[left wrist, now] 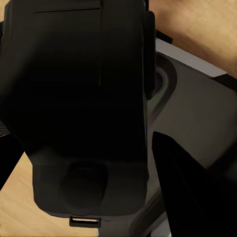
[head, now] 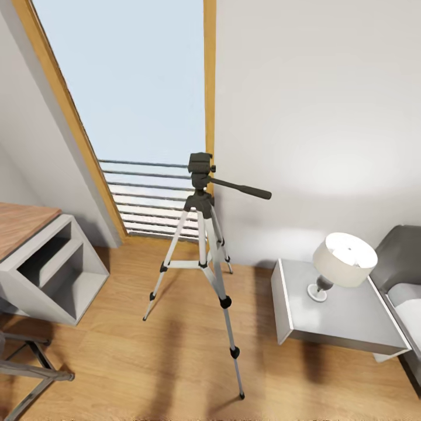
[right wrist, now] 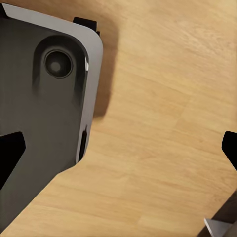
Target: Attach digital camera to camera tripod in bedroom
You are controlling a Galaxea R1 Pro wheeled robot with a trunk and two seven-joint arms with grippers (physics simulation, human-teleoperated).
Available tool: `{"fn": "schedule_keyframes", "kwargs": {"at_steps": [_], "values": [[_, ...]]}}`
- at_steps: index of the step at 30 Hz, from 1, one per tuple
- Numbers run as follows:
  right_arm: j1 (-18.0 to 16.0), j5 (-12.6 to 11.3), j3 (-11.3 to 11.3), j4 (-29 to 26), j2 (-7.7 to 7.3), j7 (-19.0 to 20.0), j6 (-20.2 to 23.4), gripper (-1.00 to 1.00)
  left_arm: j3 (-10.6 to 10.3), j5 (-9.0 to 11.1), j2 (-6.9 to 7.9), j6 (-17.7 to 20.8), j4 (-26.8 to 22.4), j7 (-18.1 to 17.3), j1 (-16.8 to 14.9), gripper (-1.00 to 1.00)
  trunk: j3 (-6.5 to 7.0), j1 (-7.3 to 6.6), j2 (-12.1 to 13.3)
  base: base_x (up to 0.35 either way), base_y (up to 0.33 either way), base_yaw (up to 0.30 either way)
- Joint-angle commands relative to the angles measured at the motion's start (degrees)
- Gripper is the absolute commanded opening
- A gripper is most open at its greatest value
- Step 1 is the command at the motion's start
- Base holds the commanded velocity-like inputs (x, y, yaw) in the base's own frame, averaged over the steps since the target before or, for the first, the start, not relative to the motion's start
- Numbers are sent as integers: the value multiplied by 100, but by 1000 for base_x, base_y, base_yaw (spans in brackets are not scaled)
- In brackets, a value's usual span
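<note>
The camera tripod stands on the wood floor in front of the window, with silver legs spread. Its black head is bare on top, and its pan handle points right. In the left wrist view the digital camera, a matte black box with a round stubby lens, sits close up. My left gripper is shut on it, with dark fingers on either side. My right gripper is open above the plank floor, its fingertips far apart with nothing between them.
A white open shelf unit with a wood top stands at the left, with a grey metal stool below it. On the right a white nightstand carries a lamp, beside a grey bed. My grey base shows in the right wrist view.
</note>
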Motion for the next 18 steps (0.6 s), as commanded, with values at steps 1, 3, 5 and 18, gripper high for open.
{"fn": "schedule_keyframes", "kwargs": {"at_steps": [1,3,5,18], "values": [[-8,8,18,18,-2,14,-35,100,-50,36,-2,-13,0,15,-1,-100,-14,1,-6,0,0,0],[-8,8,18,18,-2,12,-40,100,-50,36,-2,-13,0,15,-1,-100,-25,1,-6,0,0,0],[-8,8,18,18,-2,10,-43,100,-50,36,-2,-13,0,15,-3,-100,-31,1,-6,0,0,0],[-8,8,18,18,-5,15,-59,100,-50,36,-2,-13,0,15,-4,-100,-37,1,-6,0,0,0]]}}
